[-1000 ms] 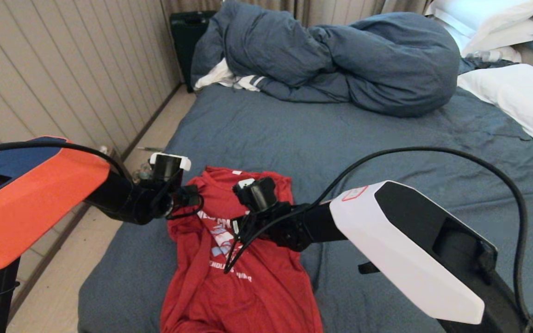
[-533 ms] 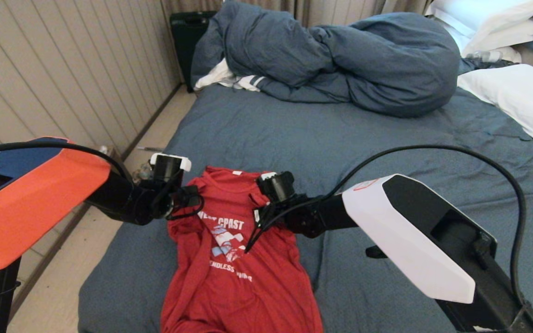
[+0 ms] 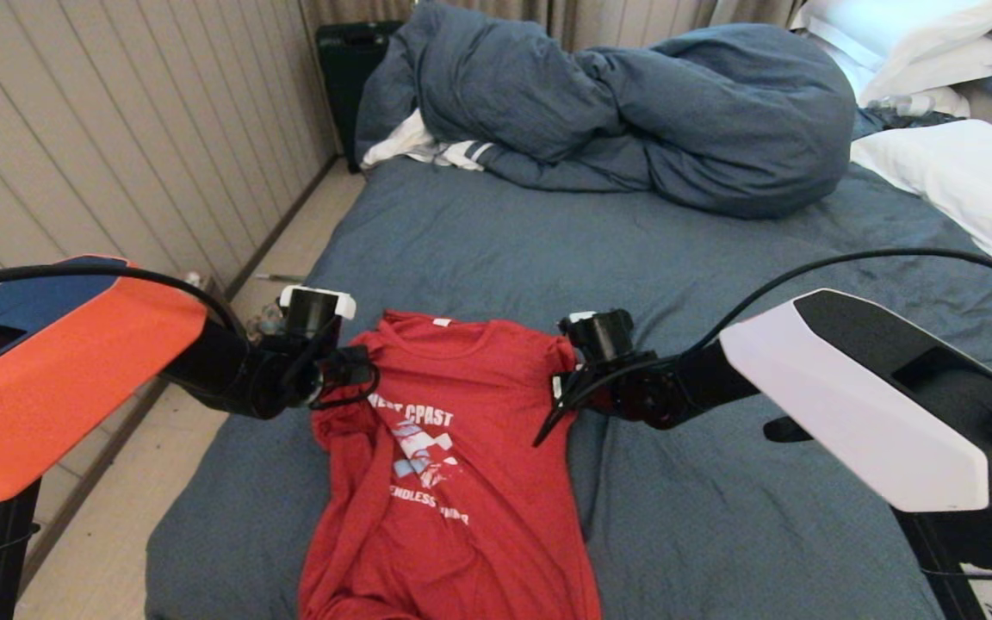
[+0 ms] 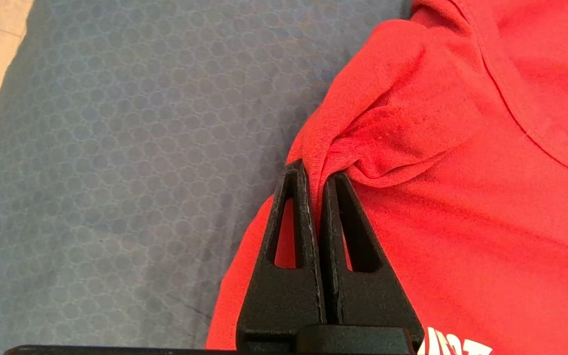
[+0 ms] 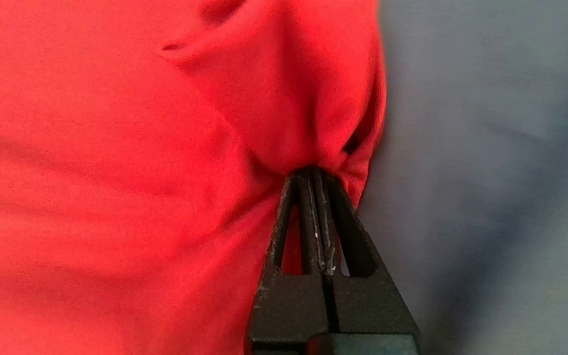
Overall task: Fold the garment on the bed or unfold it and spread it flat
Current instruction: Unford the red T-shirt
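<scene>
The garment, a red T-shirt with white print, lies front-up near the front of the bed, collar pointing away from me. My left gripper is shut on the shirt's left shoulder fold, seen pinched between its black fingers. My right gripper is shut on the opposite shoulder, where the red cloth bunches into its fingertips. The shirt's top edge is stretched between both grippers; its left side stays creased and folded under.
A bunched blue-grey duvet lies across the far side of the bed, a white striped cloth peeking out beneath it. White pillows sit at the far right. Floor and a panelled wall border the left.
My right gripper has pulled the shirt's shoulder to the right, widening the top and uncovering the print. The left gripper has stayed put, holding its shoulder.
</scene>
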Controlling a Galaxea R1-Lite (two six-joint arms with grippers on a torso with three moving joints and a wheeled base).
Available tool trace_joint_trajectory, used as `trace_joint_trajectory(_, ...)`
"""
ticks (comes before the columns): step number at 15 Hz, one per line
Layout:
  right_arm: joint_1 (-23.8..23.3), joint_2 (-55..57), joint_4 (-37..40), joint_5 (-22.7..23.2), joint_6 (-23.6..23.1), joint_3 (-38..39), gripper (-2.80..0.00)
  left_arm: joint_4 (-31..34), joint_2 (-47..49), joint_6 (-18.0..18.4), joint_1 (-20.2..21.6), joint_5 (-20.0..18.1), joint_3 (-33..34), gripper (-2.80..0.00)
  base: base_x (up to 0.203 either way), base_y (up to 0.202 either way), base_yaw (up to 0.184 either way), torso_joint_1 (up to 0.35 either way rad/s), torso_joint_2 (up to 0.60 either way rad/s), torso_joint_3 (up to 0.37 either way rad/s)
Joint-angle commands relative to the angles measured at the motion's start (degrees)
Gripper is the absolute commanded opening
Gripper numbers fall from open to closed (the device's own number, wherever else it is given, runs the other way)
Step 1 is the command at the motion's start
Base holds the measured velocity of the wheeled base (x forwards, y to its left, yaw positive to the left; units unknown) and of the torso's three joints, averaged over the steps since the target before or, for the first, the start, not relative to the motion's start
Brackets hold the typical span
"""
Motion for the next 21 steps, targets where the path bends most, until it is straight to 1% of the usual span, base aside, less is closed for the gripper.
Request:
trace_joint_trajectory(1,-2.1,-2.7,-2.2,0.0,-0.3,4.4,-2.80,-0.2,0.1,-0.1,0.0,0.1,0.1,-2.80,0.000,0.000,0.000,0.000,0.00,0.000)
trace_joint_trajectory(6,-9.6,-7.2,-11.7,0.3,-3.9,17.5,-2.80,-0.2,0.1,-0.2,0.0,0.1,0.2,-2.80,0.000,0.000,0.000,0.000,0.00,0.000)
trace_joint_trajectory(8,-12.4,-8.0,-15.9,0.6,-5.7,20.2,-2.80,-0.2,0.1,-0.2,0.0,0.1,0.2,-2.80,0.000,0.000,0.000,0.000,0.00,0.000)
trace_joint_trajectory(12,-12.9,-8.4,-16.3,0.6,-5.7,21.3,-2.80,-0.2,-0.2,-0.3,0.1,0.1,-0.1,-2.80,0.000,0.000,0.000,0.000,0.00,0.000)
trace_joint_trajectory(17,-12.5,-12.9,-16.1,0.8,-5.5,19.3,-2.80,-0.8,-2.1,-0.3,0.0,0.1,0.8,-2.80,0.000,0.000,0.000,0.000,0.00,0.000)
trace_joint_trajectory(18,-12.0,-14.3,-15.7,0.8,-5.5,18.4,-2.80,-1.0,-3.1,-0.3,0.0,0.0,1.6,-2.80,0.000,0.000,0.000,0.000,0.00,0.000)
trace_joint_trajectory(21,-7.2,-15.6,-13.5,0.8,-5.3,12.3,-2.80,-1.3,-4.0,-0.3,0.0,-0.1,2.5,-2.80,0.000,0.000,0.000,0.000,0.00,0.000)
